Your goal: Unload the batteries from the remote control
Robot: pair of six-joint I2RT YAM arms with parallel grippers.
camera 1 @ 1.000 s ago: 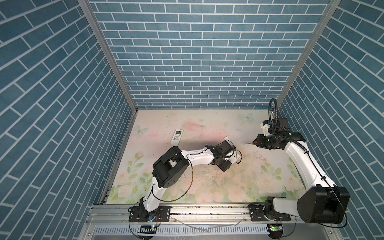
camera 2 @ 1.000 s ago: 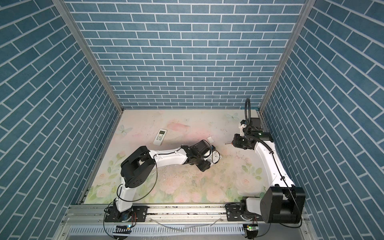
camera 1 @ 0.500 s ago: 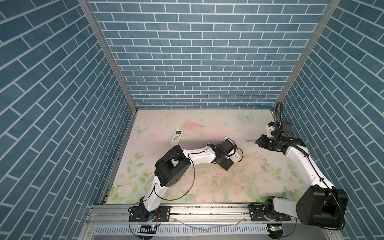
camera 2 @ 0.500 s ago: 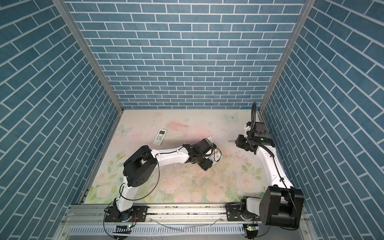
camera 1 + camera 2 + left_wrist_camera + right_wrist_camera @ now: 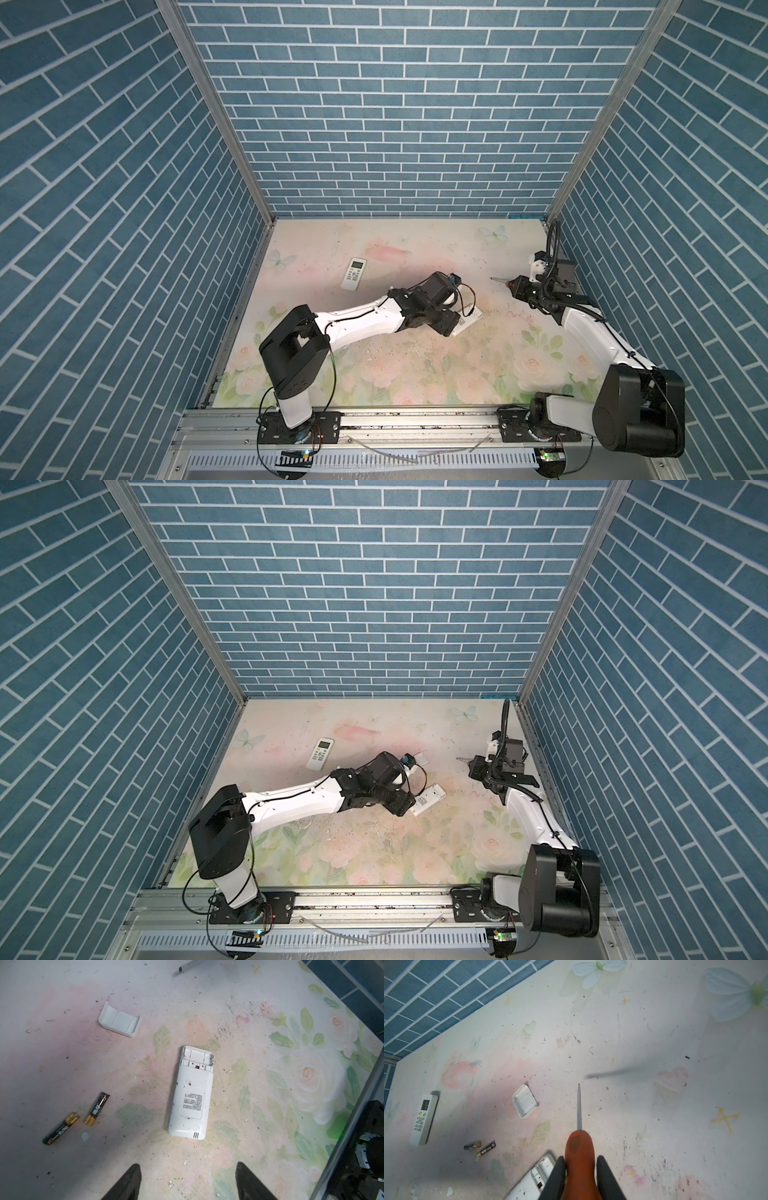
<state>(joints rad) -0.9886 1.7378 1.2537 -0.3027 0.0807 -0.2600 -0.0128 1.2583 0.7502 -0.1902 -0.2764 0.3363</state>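
Observation:
The white remote control lies face down on the floral mat, its battery bay open and showing empty. It also shows in both top views. Two batteries lie loose on the mat beside it, black with gold ends, and appear again in the right wrist view. My left gripper hovers open just short of the remote, holding nothing. My right gripper is shut on an orange-handled screwdriver, off to the right of the remote.
The detached white battery cover lies inside-up behind the remote. A second remote lies face up at the back left. The screwdriver's metal tip points toward the middle. Brick-pattern walls enclose the mat on three sides.
My left gripper's jaws have spread wider. The right arm has come down a little, still carrying the screwdriver.

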